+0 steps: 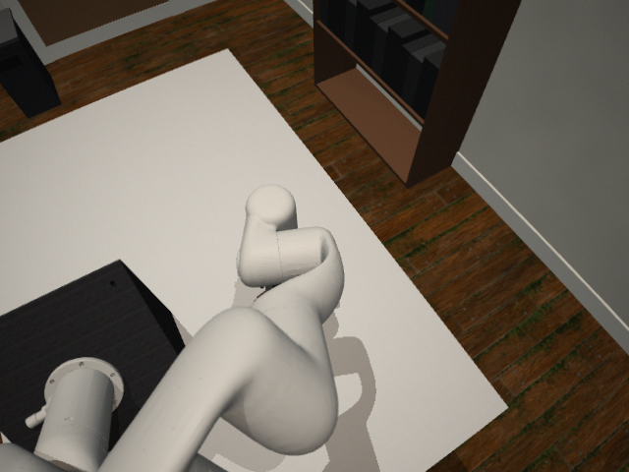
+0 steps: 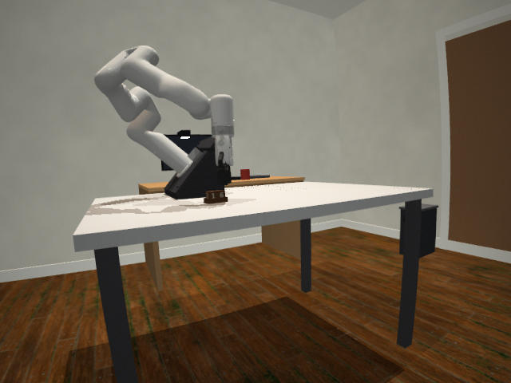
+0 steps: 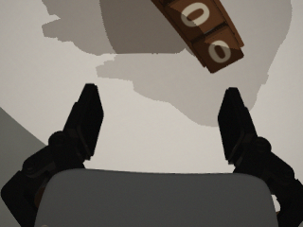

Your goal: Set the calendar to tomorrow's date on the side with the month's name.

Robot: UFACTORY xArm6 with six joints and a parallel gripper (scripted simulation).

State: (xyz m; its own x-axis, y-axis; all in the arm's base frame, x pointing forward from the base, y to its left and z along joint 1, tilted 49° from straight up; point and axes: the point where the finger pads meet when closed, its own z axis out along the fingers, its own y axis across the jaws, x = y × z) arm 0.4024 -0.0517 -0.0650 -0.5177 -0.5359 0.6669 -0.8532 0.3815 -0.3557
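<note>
The brown calendar point(image 2: 215, 199) stands on the white table in front of the arm's black base, two cubes side by side in a low tray. In the exterior view the side facing the camera reads 1 and 6. In the wrist view the calendar point(image 3: 199, 21) lies at the top right, slanted, and both cube tops show a 0. My gripper point(image 3: 161, 100) point(image 2: 223, 164) is open and empty. It hangs above the table, apart from the calendar, and points straight down. In the top view the arm point(image 1: 284, 254) hides the calendar and the gripper.
The black base block point(image 2: 193, 173) stands close behind the calendar. A wooden desk with a red cup point(image 2: 244, 173) and a dark monitor stands behind the table. A bookshelf point(image 1: 406, 76) stands off the table's right side.
</note>
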